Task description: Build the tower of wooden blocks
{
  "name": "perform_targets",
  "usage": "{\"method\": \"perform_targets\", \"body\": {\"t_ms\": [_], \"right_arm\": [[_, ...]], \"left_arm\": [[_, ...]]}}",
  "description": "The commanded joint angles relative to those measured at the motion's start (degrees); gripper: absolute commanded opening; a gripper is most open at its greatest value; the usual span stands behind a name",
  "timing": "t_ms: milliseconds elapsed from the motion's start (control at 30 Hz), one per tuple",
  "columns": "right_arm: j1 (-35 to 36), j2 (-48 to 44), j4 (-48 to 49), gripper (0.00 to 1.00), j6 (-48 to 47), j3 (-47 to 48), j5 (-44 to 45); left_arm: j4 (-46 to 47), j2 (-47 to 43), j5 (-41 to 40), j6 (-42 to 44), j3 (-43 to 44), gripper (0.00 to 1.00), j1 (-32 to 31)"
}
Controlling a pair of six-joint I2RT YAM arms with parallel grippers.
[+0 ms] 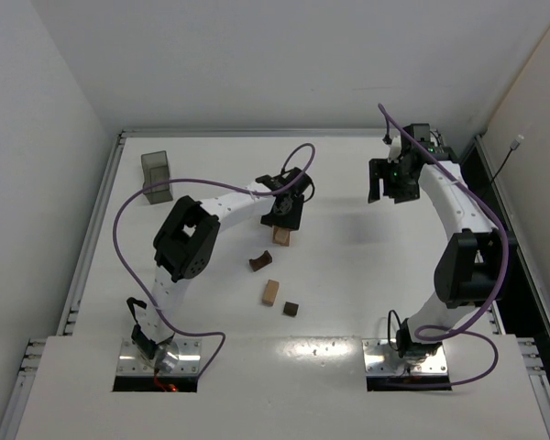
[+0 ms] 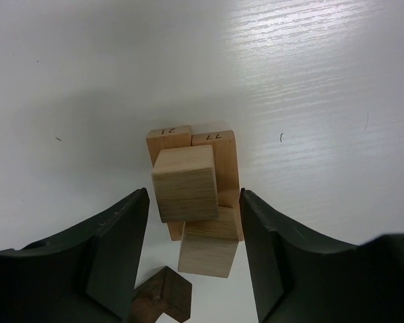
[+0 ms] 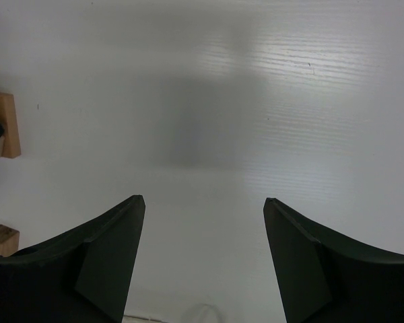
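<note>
**Fig.** Wood block tower point(image 1: 281, 236) mid-table, under left gripper point(image 2: 194, 194). Jaws parted, straddling skewed top cube point(image 2: 185, 183); left finger point(image 2: 124, 229) possibly touching, unclear. Right gripper point(image 3: 203, 199) spread, empty, well apart. Risk: off-axis lift drags cube, topples stack; dark brown piece point(image 2: 163, 296) just beside base.

Bright light, soft shadows, glare on table point(image 2: 323, 60)
</note>
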Motion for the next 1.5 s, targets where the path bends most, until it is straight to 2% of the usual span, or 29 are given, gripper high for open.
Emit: {"method": "perform_targets", "body": {"t_ms": [0,533,633,700,800,1033,1333,1467], "right_arm": [[-0.3,0.0,1.3,0.69,-0.1,-0.5,-1.1],[0.2,-0.5,1.3,0.69,-0.1,-0.5,-0.5],[0.2,-0.5,1.3,0.69,-0.1,-0.5,-0.5],[0.2,-0.5,1.3,0.69,-0.1,-0.5,-0.5],[0.2,-0.5,1.3,0.69,-0.1,-0.5,-0.5],[0.2,-0.5,1.3,0.69,-0.1,-0.5,-0.5],[0.2,-1.0,1.8,0.69,-0.1,-1.0,-1.1],[0.2,-1.0,1.8,0.69,-0.1,-1.0,-1.1]], "left_arm": [[1.1,-1.4,0.5,-0.2,-0.2,0.53,0.5],[1.6,-6.6,1.0,-0.8,-5.2,0.55,-1.2],[1.6,-6.6,1.8,-0.8,-5.2,0.50,-1.2],[2.1,-5.9,2.4,-0.8,-4.6,0.42,-1.2],[2.1,-5.4,3.0,-0.8,-4.0,0.35,-1.2],[2.1,-4.8,3.0,-0.8,-3.0,0.35,-1.2],[2.1,-3.6,3.0,-0.3,-1.1,0.25,-1.2],[2.1,-3.6,2.4,-0.3,-0.6,0.25,-1.2]]}}
